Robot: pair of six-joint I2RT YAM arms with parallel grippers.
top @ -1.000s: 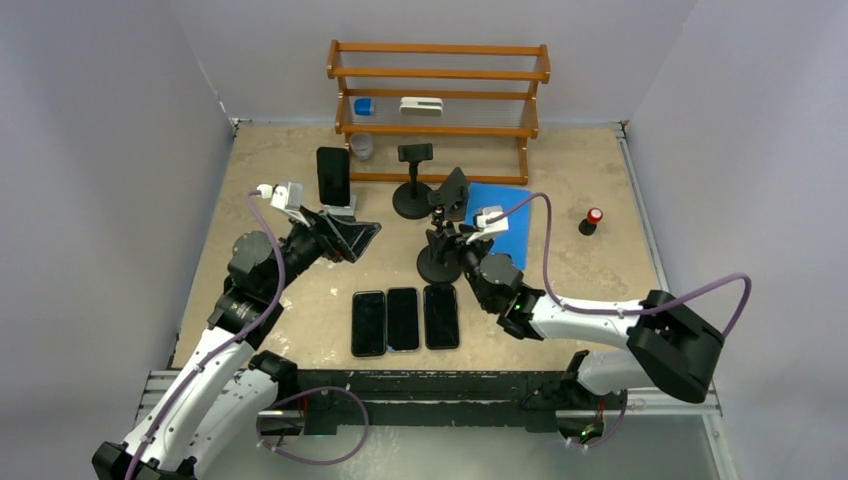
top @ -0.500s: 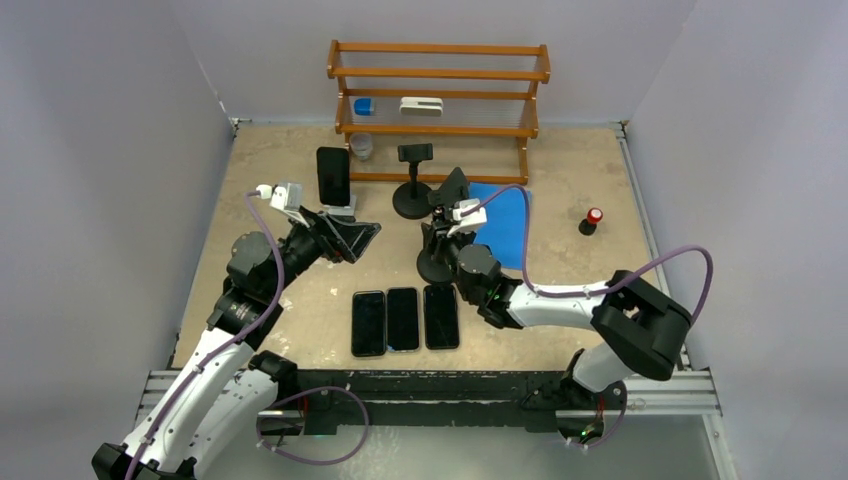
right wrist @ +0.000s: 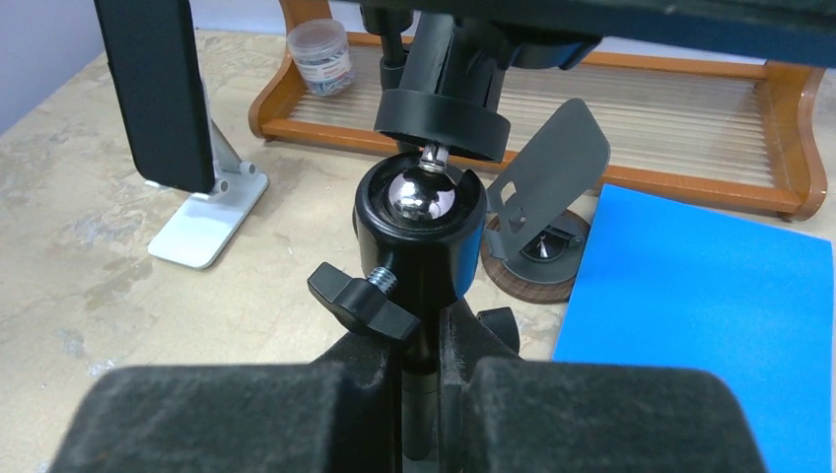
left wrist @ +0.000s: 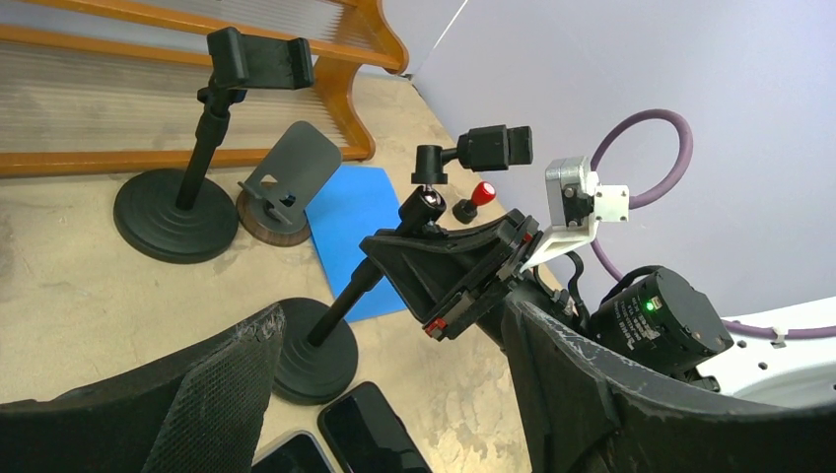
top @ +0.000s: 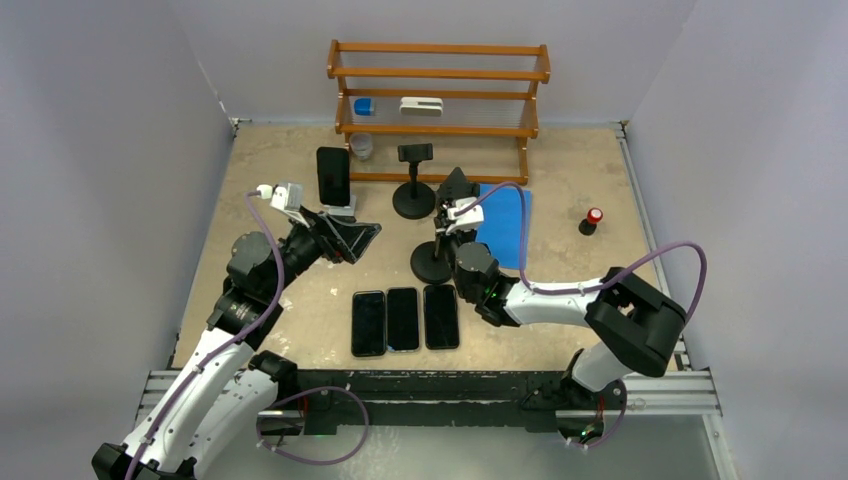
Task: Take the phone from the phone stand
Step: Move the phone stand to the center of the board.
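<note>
A black phone [top: 333,176] stands upright on a white phone stand [top: 343,211] at the back left; the right wrist view shows this phone [right wrist: 158,89] and its stand [right wrist: 205,222] too. My left gripper [top: 360,237] hangs open just in front of that stand, touching nothing. My right gripper [top: 441,236] is shut on the thin pole of a black round-based stand [top: 430,265]. Its pads [right wrist: 375,379] clamp the pole just below the ball joint [right wrist: 421,197]. In the left wrist view, my left gripper [left wrist: 392,313] holds nothing and faces that black stand [left wrist: 317,360].
Three phones [top: 404,318] lie flat side by side near the front. A second black stand [top: 413,180], a grey wooden-based holder [right wrist: 547,192], a blue mat [top: 505,225] and a red-topped knob [top: 593,220] sit further back. Against the far wall is a wooden rack [top: 438,90] with a small jar [top: 361,146].
My right gripper has swung left onto the black stand's pole and closed on it. The left arm has not moved.
</note>
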